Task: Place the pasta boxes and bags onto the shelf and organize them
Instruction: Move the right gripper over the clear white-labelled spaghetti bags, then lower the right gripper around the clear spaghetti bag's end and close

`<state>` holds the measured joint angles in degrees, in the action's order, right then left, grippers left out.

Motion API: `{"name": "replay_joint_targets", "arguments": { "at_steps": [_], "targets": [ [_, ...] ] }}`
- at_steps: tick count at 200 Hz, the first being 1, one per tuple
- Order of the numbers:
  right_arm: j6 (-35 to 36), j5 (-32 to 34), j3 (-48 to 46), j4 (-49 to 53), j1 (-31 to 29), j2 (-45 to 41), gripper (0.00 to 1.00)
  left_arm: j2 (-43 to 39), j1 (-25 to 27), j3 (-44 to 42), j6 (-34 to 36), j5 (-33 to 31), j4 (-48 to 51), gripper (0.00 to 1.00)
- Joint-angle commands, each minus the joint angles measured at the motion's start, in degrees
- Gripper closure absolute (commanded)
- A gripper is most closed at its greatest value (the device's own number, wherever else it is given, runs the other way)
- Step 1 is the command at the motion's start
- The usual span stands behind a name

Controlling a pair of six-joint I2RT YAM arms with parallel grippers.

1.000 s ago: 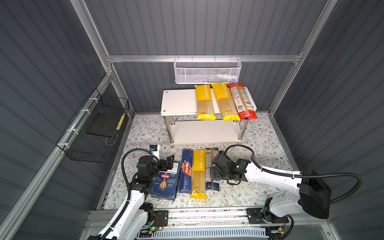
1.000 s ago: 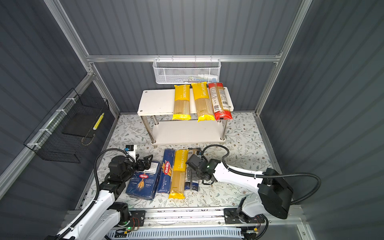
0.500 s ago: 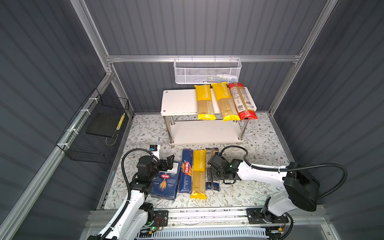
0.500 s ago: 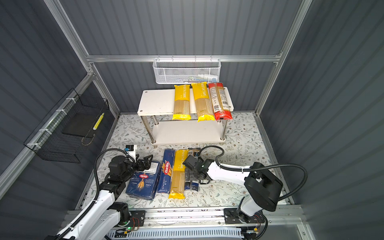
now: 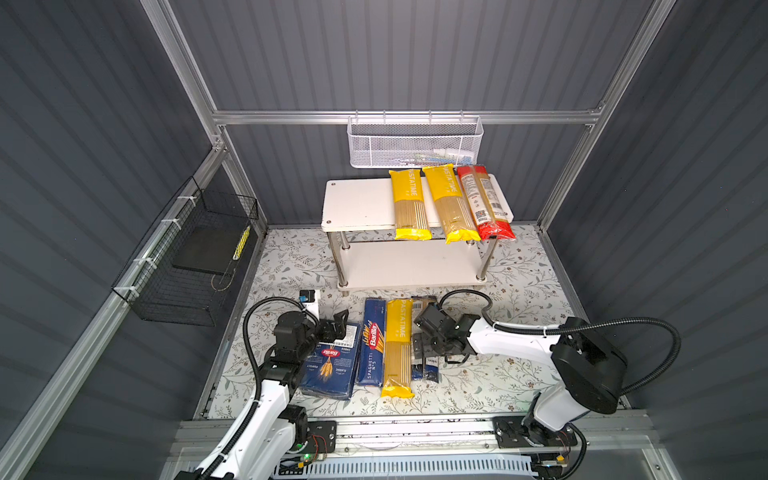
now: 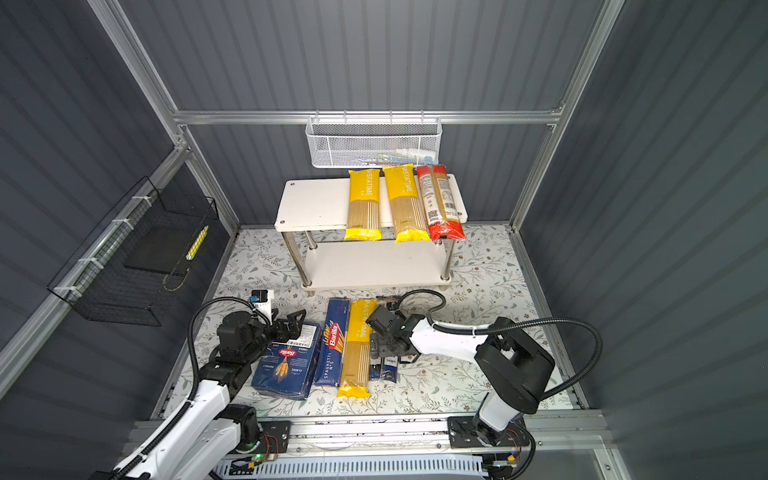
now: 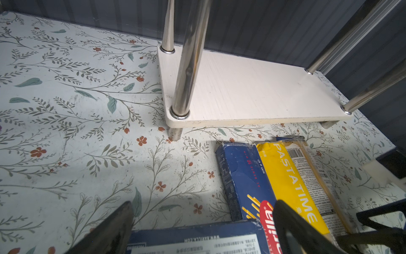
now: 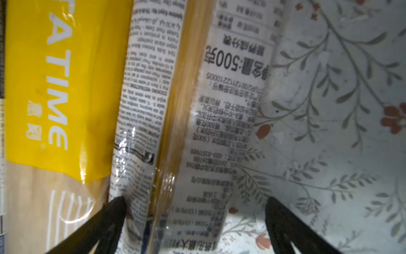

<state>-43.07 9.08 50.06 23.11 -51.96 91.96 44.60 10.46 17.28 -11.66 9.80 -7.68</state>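
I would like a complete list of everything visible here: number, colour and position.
shelf: 1, white with chrome posts, back of the floor
PASTATIME bags: 3, yellow, two on the top board, one on the floor
red-ended bag: 1, clear, top board, right of the yellow two
navy-ended bag: 1, clear, floor, right of the yellow bag
wide Barilla box: 1, dark blue, floor, leftmost
narrow Barilla box: 1, dark blue, floor, right of the wide box
mesh basket: 1, white, back rail
wire basket: 1, black, left wall
left gripper: 1, black, jaws open at the wide box's far end
right gripper: 1, black, jaws open astride the navy-ended bag
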Motion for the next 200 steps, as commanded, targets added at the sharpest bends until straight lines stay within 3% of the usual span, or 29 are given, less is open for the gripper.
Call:
{"name": "replay_joint_targets", "arguments": {
  "at_steps": [1, 65, 116, 158, 200],
  "targets": [
    [-0.3, 0.6, -2.7, 1.2, 1.6, -1.9, 0.01, -0.1, 0.3, 0.9, 0.9, -0.4, 0.5, 0.0],
    [-1.3, -1.4, -7.0, 3.7, 4.9, -7.2, 0.01, -0.7, 0.3, 0.7, 0.7, -0.9, 0.7, 0.0],
    [-2.7, -0.6, -12.2, 8.0, 7.3, -20.9, 0.01, 0.2, 0.3, 1.1, 0.9, -0.5, 0.6, 0.0],
    [0.2, 0.1, -12.3, 10.0, 7.3, -31.8, 0.01, -0.1, 0.3, 0.9, 1.0, -0.3, 0.6, 0.0],
    [1.7, -2.2, -10.7, 6.5, 7.1, -28.6, 0.01, -0.1, 0.3, 0.9, 1.1, -0.2, 0.6, 0.01]
  ]
}}
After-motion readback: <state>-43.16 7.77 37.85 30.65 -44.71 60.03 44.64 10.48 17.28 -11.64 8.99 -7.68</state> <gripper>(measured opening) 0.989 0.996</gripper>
